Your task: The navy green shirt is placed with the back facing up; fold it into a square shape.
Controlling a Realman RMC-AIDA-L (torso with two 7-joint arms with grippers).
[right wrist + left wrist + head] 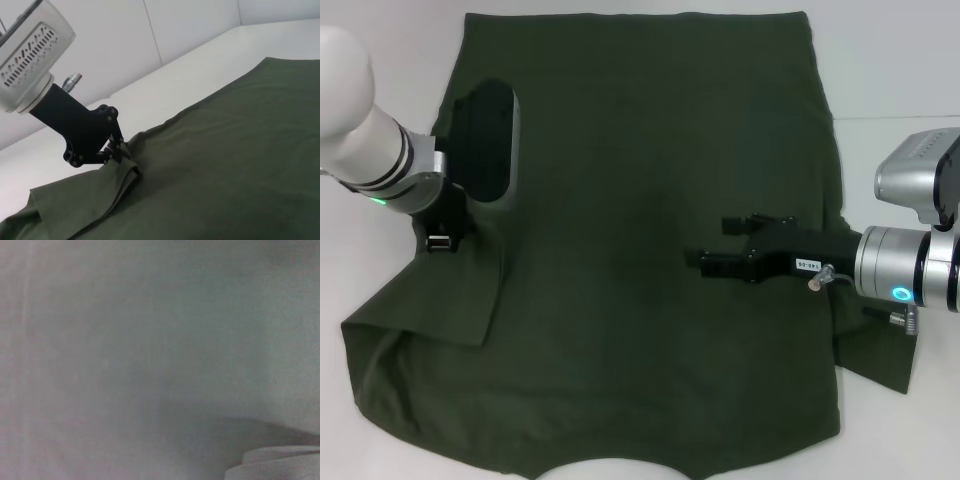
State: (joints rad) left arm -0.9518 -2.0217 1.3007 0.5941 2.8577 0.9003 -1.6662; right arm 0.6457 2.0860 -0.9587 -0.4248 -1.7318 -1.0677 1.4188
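the left claw (440, 240) is clamped on the shirt (640, 200) at its left edge; the right claw (705, 262), spread apart, hovers mid-shirt.

The large dark olive-green cotton short-sleeved shirt (640, 240) lies spread flat on the white table (890, 60). The left gripper (442, 240) sits at its left sleeve, on the cloth; the right gripper (705, 262) hovers above its right-middle, pointing left
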